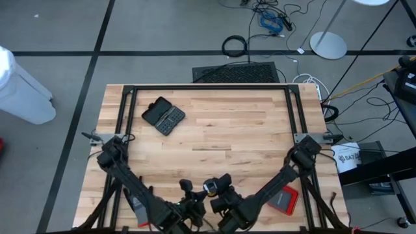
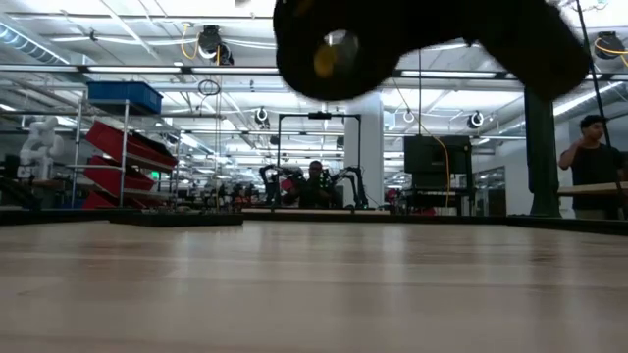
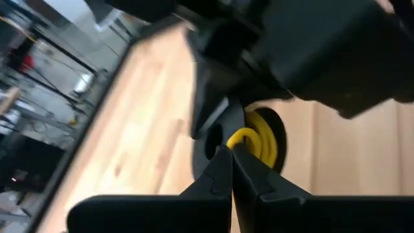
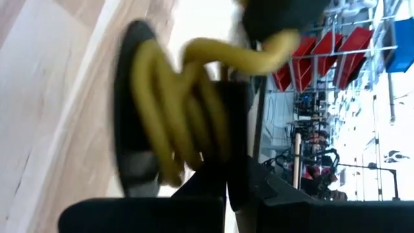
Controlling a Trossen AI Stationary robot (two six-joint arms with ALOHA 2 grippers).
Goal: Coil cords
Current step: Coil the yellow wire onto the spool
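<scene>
Coiling the cord, both end effectors pinching it.

My left end effector and right end effector clamp it between them; pulling apart could unwind loops.

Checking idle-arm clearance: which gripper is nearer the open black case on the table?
Left. The left gripper sits below the black case, on its side of the table; the right gripper is beside it, farther over.

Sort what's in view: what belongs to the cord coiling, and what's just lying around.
In the job: yellow cord, held by both; left pincer and right pincer, both shut on it at the near table edge.

Lying about: black case; red box.
</scene>
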